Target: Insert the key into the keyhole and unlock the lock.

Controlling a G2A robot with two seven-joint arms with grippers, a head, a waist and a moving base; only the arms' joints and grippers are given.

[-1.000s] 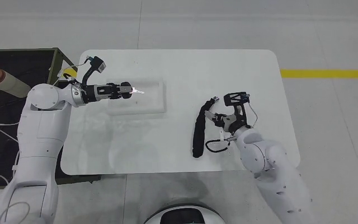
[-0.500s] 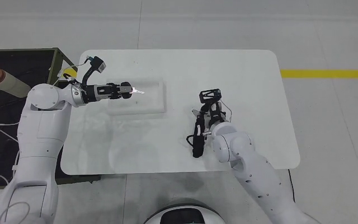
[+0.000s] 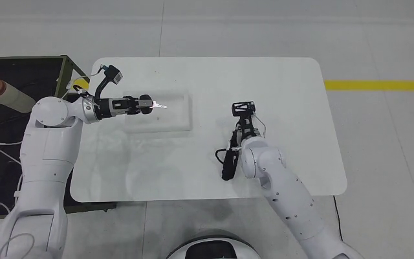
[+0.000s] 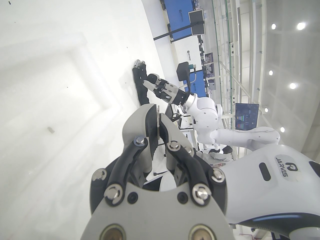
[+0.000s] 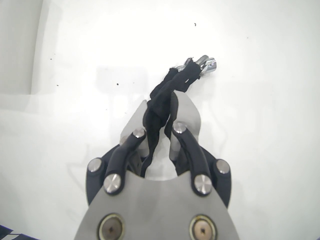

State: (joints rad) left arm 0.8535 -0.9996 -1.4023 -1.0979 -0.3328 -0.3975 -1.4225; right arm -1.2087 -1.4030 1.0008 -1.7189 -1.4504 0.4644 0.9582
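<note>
Pinching key [image 3: 159, 105], left gripper [image 3: 151, 103] hovers; right gripper [image 5: 165, 101] clamps lock [image 5: 186, 74].

The table [image 3: 291, 84] is plain white, and the shallow tray [image 3: 174, 122] on it is white too. The lock [image 5: 175, 81] on the table wears a black woven sleeve with shiny silver metal ends [image 5: 208, 64], and the key [image 3: 159, 105] above the table is silver. Beside the table, a yellow stripe [image 3: 369, 85] crosses the pale grey floor [image 3: 259, 26].
</note>
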